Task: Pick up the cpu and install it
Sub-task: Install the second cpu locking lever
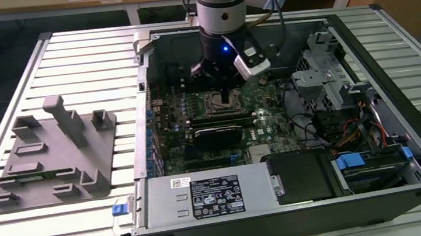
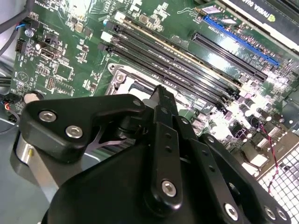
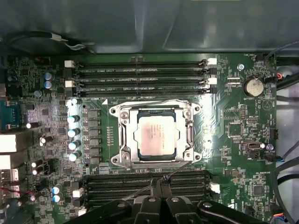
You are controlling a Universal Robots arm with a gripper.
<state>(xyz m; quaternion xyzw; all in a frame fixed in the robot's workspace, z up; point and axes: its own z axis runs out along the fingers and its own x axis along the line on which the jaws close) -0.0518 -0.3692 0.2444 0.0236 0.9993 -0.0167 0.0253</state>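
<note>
In the exterior view, your black gripper (image 1: 228, 88) hangs inside the open black computer case (image 1: 391, 52), just above the green motherboard's socket (image 1: 224, 100). In the second wrist view, the fingers (image 2: 164, 105) look pressed together, nothing between them. In the first wrist view, the small square silvery cpu (image 3: 156, 135) sits in the metal socket frame (image 3: 122, 135) — fingertips (image 3: 161, 183) near it, together.

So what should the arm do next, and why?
Probably lift straight up and away. The cpu already appears seated inside the socket frame on the motherboard, and the gripper sits beside it among the memory slots, seemingly holding nothing.
</note>
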